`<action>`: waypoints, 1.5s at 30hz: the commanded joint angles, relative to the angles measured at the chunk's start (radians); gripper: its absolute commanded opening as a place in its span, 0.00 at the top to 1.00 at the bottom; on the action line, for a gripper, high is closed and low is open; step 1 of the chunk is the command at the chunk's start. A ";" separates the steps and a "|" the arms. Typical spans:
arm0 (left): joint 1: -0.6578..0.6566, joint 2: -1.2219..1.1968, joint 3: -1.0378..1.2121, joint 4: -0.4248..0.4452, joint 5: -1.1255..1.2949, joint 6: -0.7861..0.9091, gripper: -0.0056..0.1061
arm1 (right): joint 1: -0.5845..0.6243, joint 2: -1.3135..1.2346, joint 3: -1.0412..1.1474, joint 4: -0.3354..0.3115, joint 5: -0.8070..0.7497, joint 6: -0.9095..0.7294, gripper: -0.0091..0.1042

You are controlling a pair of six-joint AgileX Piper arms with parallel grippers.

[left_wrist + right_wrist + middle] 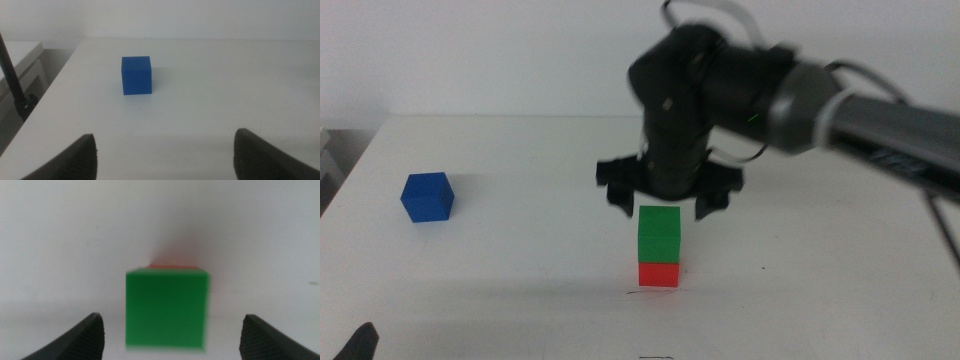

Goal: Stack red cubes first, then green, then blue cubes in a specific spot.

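Observation:
The green cube [659, 235] rests on the red cube [659, 273] near the table's front middle, by a thin dark scribble [635, 292] marking the spot. My right gripper [665, 203] hovers open just above and behind the stack, its jaws wide apart and touching nothing. The right wrist view looks down on the green cube [166, 308] with a sliver of the red cube [172, 266] showing past it, between the open jaws [170, 340]. The blue cube [427, 196] sits alone at the left. My left gripper [165, 155] waits open at the front left, facing the blue cube [136, 75].
The white table [520, 150] ends at a left edge close to the blue cube, with a grey surface and a dark stand [15, 85] beyond it. Another short dark mark [655, 357] lies at the front edge.

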 commanded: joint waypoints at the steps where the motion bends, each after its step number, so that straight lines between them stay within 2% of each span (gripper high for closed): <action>1: -0.007 -0.026 -0.001 -0.002 -0.079 -0.014 0.11 | 0.000 -0.140 -0.023 -0.044 0.064 -0.061 0.14; 4: -0.007 -0.026 -0.001 -0.002 -0.079 -0.014 0.11 | 0.000 -0.272 0.055 -0.044 0.072 -0.181 0.14; 8: -0.007 -0.026 -0.001 -0.002 -0.079 -0.014 0.11 | -0.003 -0.541 0.287 -0.035 -0.013 -0.342 0.14; 9: -0.007 -0.026 -0.001 -0.002 -0.079 -0.014 0.11 | -0.028 -0.682 0.397 0.011 -0.047 -0.428 0.14; 12: -0.007 -0.026 -0.001 -0.002 -0.079 -0.014 0.11 | -0.098 -0.865 0.518 0.092 -0.074 -0.561 0.14; 17: -0.007 -0.026 -0.001 -0.002 -0.079 -0.014 0.11 | -0.199 -1.137 0.662 0.193 -0.123 -0.744 0.14; 21: -0.007 -0.026 -0.001 -0.002 -0.079 -0.014 0.11 | -0.205 -1.293 0.718 0.258 -0.150 -0.832 0.14; 31: -0.007 -0.026 -0.001 -0.002 -0.079 -0.014 0.11 | -0.199 -1.361 0.728 0.301 -0.165 -0.933 0.14; 45: -0.007 -0.026 -0.001 -0.002 -0.079 -0.014 0.11 | -0.199 -1.360 0.728 0.297 -0.222 -0.962 0.14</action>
